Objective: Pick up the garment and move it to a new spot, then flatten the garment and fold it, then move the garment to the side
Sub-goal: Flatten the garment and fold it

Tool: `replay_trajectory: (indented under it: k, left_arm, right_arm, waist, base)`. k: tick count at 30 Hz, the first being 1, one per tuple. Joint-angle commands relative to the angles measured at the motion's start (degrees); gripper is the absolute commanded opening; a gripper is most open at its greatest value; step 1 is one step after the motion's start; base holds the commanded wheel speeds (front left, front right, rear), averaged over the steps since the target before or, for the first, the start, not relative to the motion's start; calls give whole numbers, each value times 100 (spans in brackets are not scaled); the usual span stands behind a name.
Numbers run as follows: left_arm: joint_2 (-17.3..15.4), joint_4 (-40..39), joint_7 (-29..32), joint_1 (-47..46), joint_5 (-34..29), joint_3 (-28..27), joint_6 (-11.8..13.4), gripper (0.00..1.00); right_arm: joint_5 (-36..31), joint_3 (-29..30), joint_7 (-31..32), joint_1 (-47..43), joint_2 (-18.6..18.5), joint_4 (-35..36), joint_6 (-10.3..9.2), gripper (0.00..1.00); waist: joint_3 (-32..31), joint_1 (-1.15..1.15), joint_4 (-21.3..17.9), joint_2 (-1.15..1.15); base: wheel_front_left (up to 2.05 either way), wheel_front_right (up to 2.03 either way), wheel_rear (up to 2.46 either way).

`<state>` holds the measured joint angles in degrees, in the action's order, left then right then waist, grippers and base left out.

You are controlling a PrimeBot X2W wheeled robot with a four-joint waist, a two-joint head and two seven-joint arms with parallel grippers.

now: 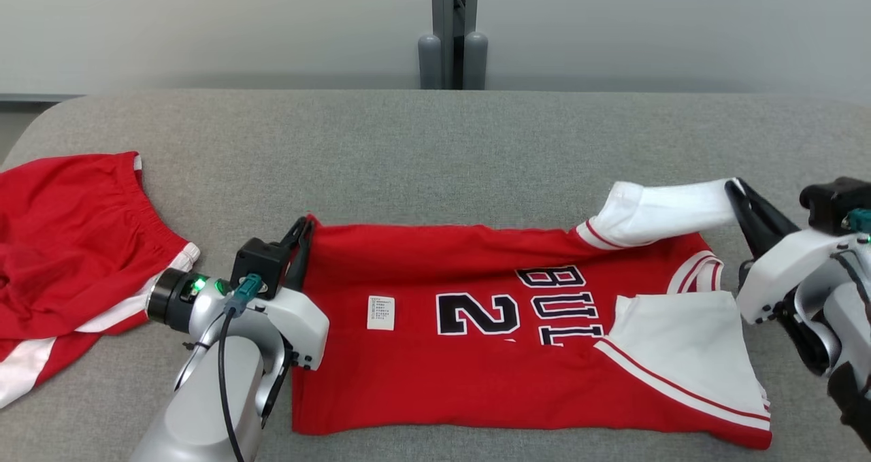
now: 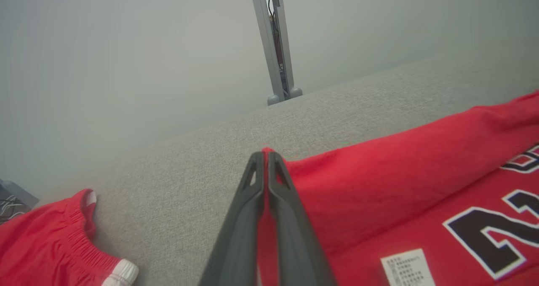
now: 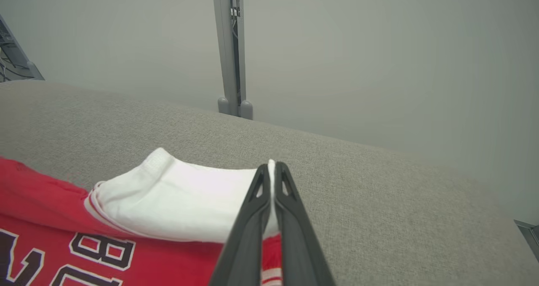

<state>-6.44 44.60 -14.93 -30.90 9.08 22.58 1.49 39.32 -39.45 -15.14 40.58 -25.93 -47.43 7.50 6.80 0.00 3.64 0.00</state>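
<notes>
Item: red jersey point(image 1: 476, 360) with white sleeves, black-and-white lettering and a small white label point(image 1: 381, 312). It lies spread on the grey bench point(image 1: 435, 142), centre to right, hem end toward the left
Left fingers point(image 2: 248, 201): pressed together, clamped on the jersey's far hem corner
Right fingers point(image 3: 290, 206): pressed together, clamped on the end of the far white sleeve point(image 1: 653, 220)
Red shorts point(image 1: 68, 244): rumpled at the bench's left edge, apart from the jersey
</notes>
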Motion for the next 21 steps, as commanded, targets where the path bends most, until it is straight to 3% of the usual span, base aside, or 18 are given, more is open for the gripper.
replay_trajectory:
  k: [1,7,21]
  left_arm:
    - [-37,48,-23,83,-27,22,-57,0]
    - [-116,287,-22,236,-53,142,-256,0]
    - [-381,610,-23,359,-214,500,-587,0]
  right_arm:
    - [89,-65,-13,-144,-33,-33,0,0]
    - [676,-644,51,-458,-153,44,-1,0]
    - [2283,-1958,870,-563,-899,1151,0,0]
  waist:
    - [-108,0,-36,0]
    - [-298,0,-82,0]
    - [-437,0,-222,0]
  base:
    - [0,0,0]
    - [0,0,0]
    - [0,0,0]
